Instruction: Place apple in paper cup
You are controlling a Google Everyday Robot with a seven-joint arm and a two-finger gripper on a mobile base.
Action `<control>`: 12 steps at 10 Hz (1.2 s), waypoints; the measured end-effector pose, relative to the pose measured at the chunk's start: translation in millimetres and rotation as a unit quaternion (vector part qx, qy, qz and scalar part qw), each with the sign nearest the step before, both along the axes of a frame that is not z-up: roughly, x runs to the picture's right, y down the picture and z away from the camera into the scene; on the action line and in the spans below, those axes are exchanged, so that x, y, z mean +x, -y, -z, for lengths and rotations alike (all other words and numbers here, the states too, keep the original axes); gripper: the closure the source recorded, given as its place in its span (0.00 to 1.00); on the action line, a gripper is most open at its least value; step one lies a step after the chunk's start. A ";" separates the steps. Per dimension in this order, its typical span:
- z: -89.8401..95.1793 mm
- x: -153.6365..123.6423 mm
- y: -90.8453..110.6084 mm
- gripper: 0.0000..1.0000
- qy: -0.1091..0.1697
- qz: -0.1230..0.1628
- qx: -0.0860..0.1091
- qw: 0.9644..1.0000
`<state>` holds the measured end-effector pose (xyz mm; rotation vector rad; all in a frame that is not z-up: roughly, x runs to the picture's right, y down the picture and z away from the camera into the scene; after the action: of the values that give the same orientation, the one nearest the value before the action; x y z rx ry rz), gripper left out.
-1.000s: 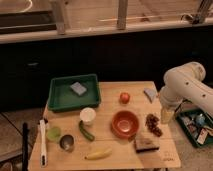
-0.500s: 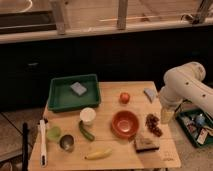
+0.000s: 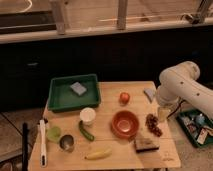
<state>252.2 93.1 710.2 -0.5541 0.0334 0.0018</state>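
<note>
- Red-orange apple (image 3: 124, 97) sits on the table (image 3: 115, 156), well apart from the paper cup (image 3: 88, 115).
- Our tool (image 3: 163, 114) hangs at the table's right edge; we cannot tell its state.
- We judge the pickup not yet begun: next, reach left over the apple.

Raised camera overlooks table (image 3: 108, 100), hand (image 3: 162, 114) at right.

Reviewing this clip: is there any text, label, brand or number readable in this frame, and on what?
None can be read.
Packets in the right bin: print, if any, too blurred.
Paper cup, apple: no marks seen.
Gripper, over the table's right edge by the grapes: no label seen.
</note>
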 end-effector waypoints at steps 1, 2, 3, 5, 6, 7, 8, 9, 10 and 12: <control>-7.6 -13.4 3.6 0.20 0.003 0.006 0.002 1.000; -13.1 -20.2 6.0 0.20 0.006 0.010 0.004 1.000; -15.8 -22.3 7.2 0.20 0.007 0.013 0.005 1.000; -23.5 -26.4 10.0 0.20 0.011 0.022 0.011 1.000; -28.3 -37.6 12.5 0.20 0.015 0.026 0.013 0.999; -33.4 -52.7 15.5 0.20 0.018 0.032 0.016 0.999; -37.4 -62.4 18.2 0.20 0.021 0.037 0.018 0.999; -44.5 -73.7 21.3 0.20 0.026 0.045 0.021 0.998; -49.0 -78.4 24.1 0.20 0.030 0.050 0.024 0.998; -56.8 -77.0 28.5 0.20 0.033 0.054 0.028 0.998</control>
<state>175.2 64.6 767.0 -0.4960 -0.0006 -0.1210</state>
